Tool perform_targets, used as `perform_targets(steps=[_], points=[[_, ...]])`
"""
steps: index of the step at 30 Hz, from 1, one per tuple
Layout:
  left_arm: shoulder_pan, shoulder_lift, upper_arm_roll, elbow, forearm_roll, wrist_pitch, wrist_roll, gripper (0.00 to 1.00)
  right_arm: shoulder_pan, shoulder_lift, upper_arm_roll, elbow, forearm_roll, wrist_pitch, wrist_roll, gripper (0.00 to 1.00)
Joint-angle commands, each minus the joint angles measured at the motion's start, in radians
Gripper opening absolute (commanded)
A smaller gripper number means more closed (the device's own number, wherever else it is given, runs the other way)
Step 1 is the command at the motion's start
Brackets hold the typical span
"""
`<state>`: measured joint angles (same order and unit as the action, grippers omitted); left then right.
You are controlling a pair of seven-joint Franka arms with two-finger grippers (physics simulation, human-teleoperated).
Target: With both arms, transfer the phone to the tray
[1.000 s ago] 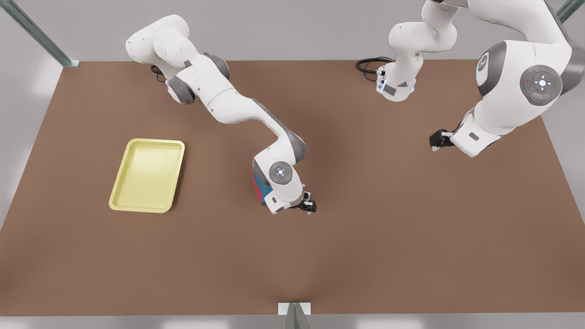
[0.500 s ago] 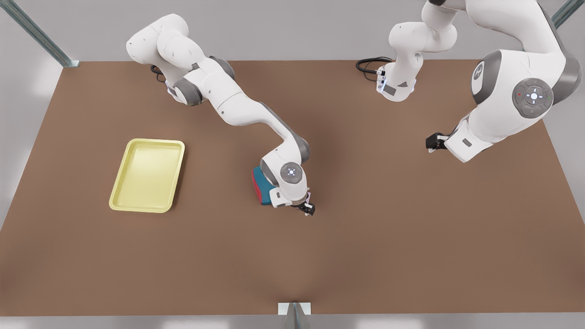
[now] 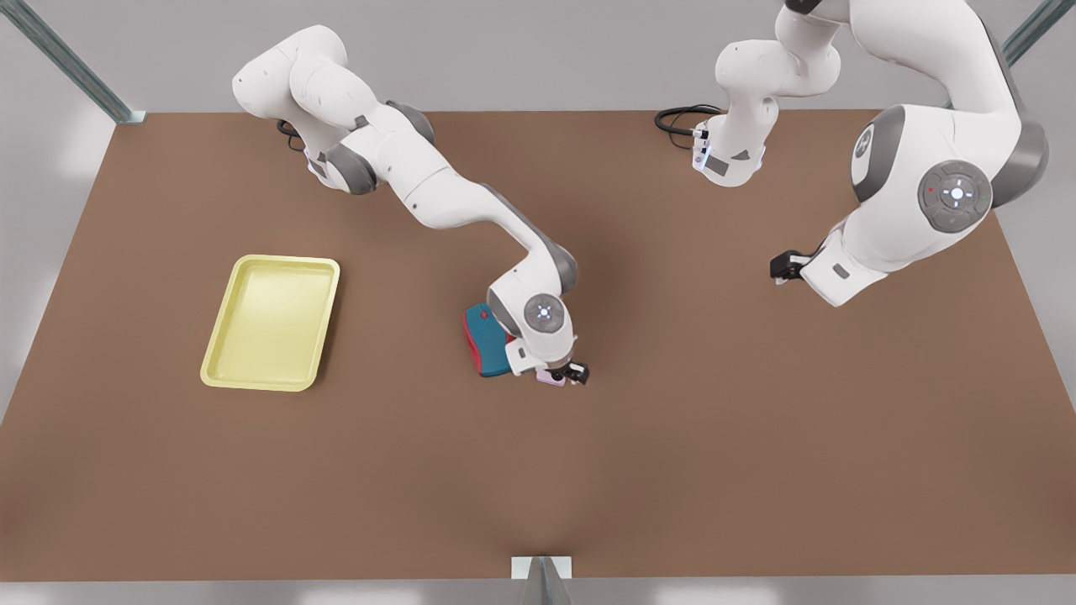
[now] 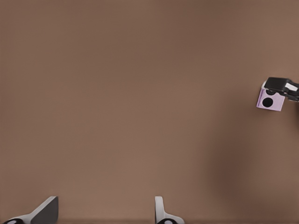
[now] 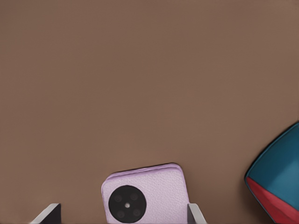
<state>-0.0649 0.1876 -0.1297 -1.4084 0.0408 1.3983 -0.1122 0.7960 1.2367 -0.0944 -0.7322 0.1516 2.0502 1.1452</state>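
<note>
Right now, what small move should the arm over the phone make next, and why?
Probably shut the right gripper on the phone: its open jaws straddle the phone, which sits beside the mouse, so a grasp looks ready. The left gripper waits far off, jaws open.

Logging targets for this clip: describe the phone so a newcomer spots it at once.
Near the middle of the brown table, beside the teal-and-red computer mouse, lies the small pale pink squarish phone under the right gripper. It is smaller, flatter and paler than the mouse.
</note>
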Motion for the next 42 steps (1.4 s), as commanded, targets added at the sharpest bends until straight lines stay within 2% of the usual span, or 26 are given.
perform_targets(steps=[1,10,26,27,32,36,42], points=[[0.000,0.003,0.001,0.000,0.001,0.001,-0.037,1.00,0.005,0.000,0.002,-0.004,0.000,-0.001,-0.228,1.00],[0.000,0.003,-0.001,0.000,0.001,-0.001,-0.038,1.00,0.006,-0.003,-0.001,-0.036,0.002,-0.010,-0.389,1.00],[0.000,0.010,0.001,0.000,0.001,-0.001,-0.037,1.00,0.009,0.000,0.005,-0.049,0.009,-0.012,-0.395,1.00],[0.000,0.010,0.001,0.000,-0.001,-0.001,-0.037,1.00,0.009,0.000,0.005,-0.049,0.011,-0.015,-0.394,0.95],[0.000,0.012,0.001,0.000,-0.001,-0.001,-0.037,1.00,0.011,0.004,0.005,-0.049,0.011,-0.013,-0.394,0.95],[0.000,0.012,0.001,0.002,-0.001,-0.001,-0.038,1.00,0.009,0.003,0.004,-0.049,0.013,-0.028,-0.395,0.84],[0.000,0.012,0.001,0.002,-0.002,-0.001,-0.037,1.00,0.009,-0.023,0.002,-0.081,0.032,-0.031,-0.400,0.81]])
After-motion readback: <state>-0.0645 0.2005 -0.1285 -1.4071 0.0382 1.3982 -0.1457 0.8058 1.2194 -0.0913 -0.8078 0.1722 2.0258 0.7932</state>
